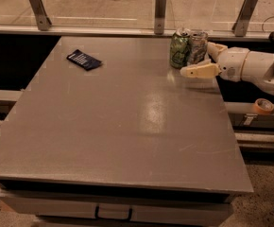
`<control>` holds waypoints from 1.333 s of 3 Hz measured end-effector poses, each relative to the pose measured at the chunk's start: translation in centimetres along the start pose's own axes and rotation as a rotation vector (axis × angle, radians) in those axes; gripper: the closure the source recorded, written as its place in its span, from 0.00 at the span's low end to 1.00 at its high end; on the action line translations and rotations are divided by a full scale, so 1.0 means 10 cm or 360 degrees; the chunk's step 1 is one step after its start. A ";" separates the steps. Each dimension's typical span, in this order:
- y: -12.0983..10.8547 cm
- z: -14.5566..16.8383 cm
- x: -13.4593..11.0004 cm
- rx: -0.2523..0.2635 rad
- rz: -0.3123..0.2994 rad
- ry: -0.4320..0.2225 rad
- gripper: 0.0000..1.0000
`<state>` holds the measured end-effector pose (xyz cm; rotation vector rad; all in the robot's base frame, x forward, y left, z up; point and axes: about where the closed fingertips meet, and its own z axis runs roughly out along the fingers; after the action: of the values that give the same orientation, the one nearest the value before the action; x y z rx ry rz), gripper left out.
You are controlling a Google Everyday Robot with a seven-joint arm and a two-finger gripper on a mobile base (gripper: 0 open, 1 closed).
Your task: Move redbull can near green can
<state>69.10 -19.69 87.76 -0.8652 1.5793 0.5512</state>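
Silver slim redbull can (197,46) beside marbled green can (179,49); cream claw (198,59) open, near.

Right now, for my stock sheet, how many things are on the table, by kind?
Drink cans: 2, the green can and the redbull can, side by side
Dark flat packets: 1
Total: 3 on the table
The gripper is at the redbull can, by the table's far right edge; it is not counted.

Plastic tool (197,60) beside metal redbull can (198,45)
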 end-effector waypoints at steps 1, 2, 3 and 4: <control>0.02 0.02 0.05 0.0007 0.0016 0.0010 0.00; 0.00 -0.13 -0.04 0.0057 -0.0005 -0.0014 0.00; -0.12 -0.64 -0.32 0.0144 -0.0154 -0.0079 0.00; -0.10 -1.29 -1.03 0.0216 -0.0471 -0.0115 0.00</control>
<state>62.19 -27.82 100.40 -0.9440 1.3749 0.2581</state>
